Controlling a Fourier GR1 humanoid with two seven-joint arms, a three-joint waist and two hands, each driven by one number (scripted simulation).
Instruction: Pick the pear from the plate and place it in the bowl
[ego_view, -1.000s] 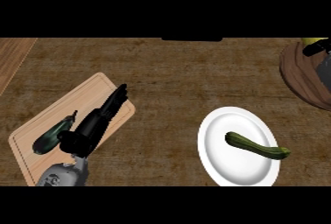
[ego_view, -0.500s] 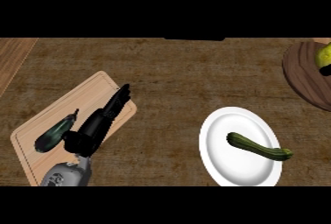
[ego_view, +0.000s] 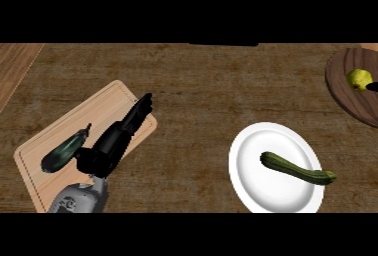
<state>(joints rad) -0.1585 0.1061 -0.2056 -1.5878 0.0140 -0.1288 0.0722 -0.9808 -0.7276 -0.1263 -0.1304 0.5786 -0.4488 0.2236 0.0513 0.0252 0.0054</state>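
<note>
The small yellow pear (ego_view: 359, 78) is already lying inside the round dark wooden bowl (ego_view: 341, 86) at the view's upper right. A sliver of black there may be the right hand; its fingers cannot be told. The left hand (ego_view: 118, 139) is resting straight-fingered over the pale wooden cutting board (ego_view: 111, 100), well apart.

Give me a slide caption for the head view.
Pear sits in the wooden bowl; zucchini on the white plate; left hand open over the cutting board.

The left robot hand (ego_view: 111, 145) was glossy black, with long slim fingers (ego_view: 140, 110) tapering to narrow tips and a blocky palm. Its forearm (ego_view: 77, 199) was a pale grey rounded cylinder with a circular marking on its side.
</note>
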